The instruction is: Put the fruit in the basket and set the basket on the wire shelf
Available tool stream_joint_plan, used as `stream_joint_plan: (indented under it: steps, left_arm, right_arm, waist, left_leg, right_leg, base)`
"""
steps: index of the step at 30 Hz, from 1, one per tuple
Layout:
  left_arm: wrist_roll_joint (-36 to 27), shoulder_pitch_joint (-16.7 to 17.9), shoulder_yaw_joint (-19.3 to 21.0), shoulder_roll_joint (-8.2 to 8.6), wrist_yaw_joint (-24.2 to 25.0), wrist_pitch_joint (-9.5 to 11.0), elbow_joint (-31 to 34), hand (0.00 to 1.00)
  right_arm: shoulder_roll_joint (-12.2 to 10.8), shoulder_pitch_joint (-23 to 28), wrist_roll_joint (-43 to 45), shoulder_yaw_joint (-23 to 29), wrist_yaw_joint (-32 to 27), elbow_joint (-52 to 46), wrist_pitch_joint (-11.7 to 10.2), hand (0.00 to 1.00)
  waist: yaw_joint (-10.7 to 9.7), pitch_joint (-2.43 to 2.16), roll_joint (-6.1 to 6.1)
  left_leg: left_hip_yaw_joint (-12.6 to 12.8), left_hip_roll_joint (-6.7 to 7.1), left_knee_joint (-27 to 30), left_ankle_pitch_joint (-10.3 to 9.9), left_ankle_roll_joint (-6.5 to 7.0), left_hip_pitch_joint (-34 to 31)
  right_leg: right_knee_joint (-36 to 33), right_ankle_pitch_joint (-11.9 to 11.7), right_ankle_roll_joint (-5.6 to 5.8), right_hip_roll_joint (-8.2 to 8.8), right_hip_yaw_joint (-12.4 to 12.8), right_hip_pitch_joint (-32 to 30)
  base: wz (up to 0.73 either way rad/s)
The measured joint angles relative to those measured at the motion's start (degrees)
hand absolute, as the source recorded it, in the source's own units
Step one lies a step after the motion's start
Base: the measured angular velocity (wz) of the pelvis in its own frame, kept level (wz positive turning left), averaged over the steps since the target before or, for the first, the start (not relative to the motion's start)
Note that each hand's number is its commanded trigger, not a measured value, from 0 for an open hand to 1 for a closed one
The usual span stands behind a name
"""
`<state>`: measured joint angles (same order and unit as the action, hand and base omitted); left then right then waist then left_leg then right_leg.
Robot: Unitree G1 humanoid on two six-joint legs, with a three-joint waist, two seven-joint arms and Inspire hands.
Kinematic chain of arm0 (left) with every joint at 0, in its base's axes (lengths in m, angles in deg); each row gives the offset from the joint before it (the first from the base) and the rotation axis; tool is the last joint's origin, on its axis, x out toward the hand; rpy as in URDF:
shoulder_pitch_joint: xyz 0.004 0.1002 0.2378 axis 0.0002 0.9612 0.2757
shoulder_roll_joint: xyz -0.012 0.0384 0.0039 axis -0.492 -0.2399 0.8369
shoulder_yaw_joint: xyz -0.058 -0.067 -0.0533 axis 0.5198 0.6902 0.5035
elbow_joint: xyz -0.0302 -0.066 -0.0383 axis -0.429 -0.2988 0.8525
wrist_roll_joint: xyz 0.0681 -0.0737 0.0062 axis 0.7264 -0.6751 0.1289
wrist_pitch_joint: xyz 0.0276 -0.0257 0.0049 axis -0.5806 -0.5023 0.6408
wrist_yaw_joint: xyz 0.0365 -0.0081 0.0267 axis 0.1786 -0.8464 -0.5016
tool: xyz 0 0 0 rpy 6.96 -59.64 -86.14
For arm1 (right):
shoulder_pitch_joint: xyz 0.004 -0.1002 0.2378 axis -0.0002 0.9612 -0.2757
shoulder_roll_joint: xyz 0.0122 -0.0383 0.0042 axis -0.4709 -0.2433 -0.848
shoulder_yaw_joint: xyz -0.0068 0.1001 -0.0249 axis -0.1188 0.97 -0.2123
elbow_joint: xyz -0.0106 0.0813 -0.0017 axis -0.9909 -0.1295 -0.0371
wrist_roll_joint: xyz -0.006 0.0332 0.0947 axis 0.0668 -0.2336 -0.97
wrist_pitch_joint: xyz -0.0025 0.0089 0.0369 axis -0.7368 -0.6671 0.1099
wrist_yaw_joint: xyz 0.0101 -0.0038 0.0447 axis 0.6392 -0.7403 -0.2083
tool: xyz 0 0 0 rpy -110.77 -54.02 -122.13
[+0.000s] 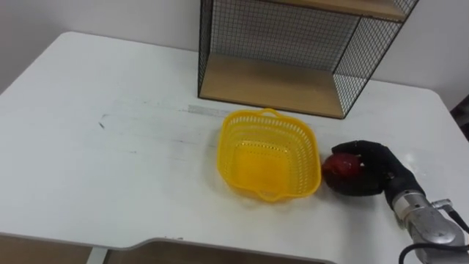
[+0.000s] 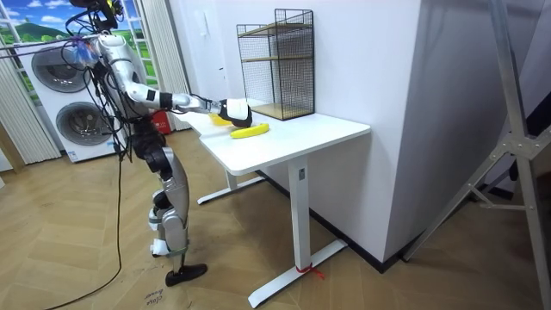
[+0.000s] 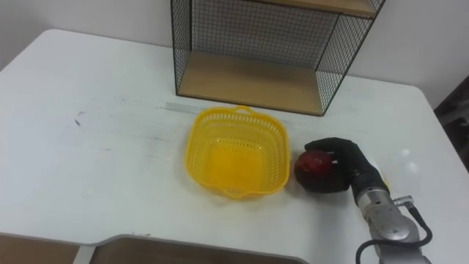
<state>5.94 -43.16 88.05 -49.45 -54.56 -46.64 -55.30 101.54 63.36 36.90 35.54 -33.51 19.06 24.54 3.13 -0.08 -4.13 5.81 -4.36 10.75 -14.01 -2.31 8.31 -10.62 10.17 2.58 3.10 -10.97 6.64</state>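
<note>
Counter (image 1: 88,147): white, stretched across the whole eye view; bore faint dark scuffs on its left part.
Yellow basket (image 1: 229,158): stood upright near the middle of the counter, open side up and empty; sat just in front of the wire shelf, not touching it.
Wire shelf (image 1: 271,81): stood at the back of the counter against the wall; black mesh sides, wooden boards.
Red fruit (image 1: 341,167): was outside the yellow basket, just beside its right wall, wrapped in the right robot hand; could not be told whether resting on the counter or lifted just off it.
Right robot hand (image 1: 370,172): was low at the right of the eye views, forearm running off toward the lower right corner; dark fingers curled round the red fruit from the right and from above, gripping it.
Stance, room view: stood upright on the wooden floor at the counter's end on the room view's left, one arm stretched out over the counter beside the yellow basket.
Washing machines (image 2: 82,129): stood behind the robot, at the room view's left, by the window.
</note>
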Motion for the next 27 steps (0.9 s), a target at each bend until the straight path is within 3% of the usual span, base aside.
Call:
stream_joint_plan:
  steps: [6, 13, 18, 27]
  left_arm:
    - [-0.01, 0.69, 0.03, 1.01, -0.01, 0.04, -0.22, 0.00]
    - [-0.02, 1.41, 1.27, 1.77, -0.06, 1.09, -0.59, 0.00]
    - [0.01, 1.25, 1.31, 1.95, -0.32, 1.29, -0.67, 0.00]
    - [-0.02, 0.34, 1.23, 2.24, -0.35, 1.27, -0.79, 0.00]
  right_arm:
    - [-0.09, 0.32, -0.94, 0.13, -1.10, -2.02, 0.22, 1.00]
    - [-0.13, 2.20, -2.13, 1.38, -2.25, -11.59, 0.37, 1.00]
    - [-0.33, 2.39, -3.57, 2.84, -3.34, -18.23, 0.20, 1.00]
    - [-0.46, 2.56, -3.55, 3.95, -3.23, -24.88, 0.21, 1.00]
  waist:
    - [-1.12, -0.20, 1.64]
    - [-1.29, 0.10, 0.88]
    - [-1.46, -0.35, -0.01]
    - [-1.46, 0.00, 0.59]
  left_leg:
    - [0.61, -0.01, -0.23, 0.00, 0.00, 0.28]
    - [2.19, 0.00, -0.33, 0.02, 0.02, 0.06]
    - [2.37, -0.01, -0.31, 0.02, 0.02, 0.30]
    - [2.02, -0.06, -0.48, 0.01, 0.02, 0.25]
  right_leg:
    - [-0.19, 0.00, 0.00, -0.08, 0.73, -0.27]
    - [-1.10, 0.07, 0.10, -0.12, 2.39, -1.75]
    - [-1.08, 0.06, 0.10, -0.14, 2.56, -1.52]
    - [-1.15, 0.01, 0.02, -0.12, 2.06, -1.44]
  base:
    - [-0.05]
    - [-0.12]
    - [-0.02]
    - [0.00]
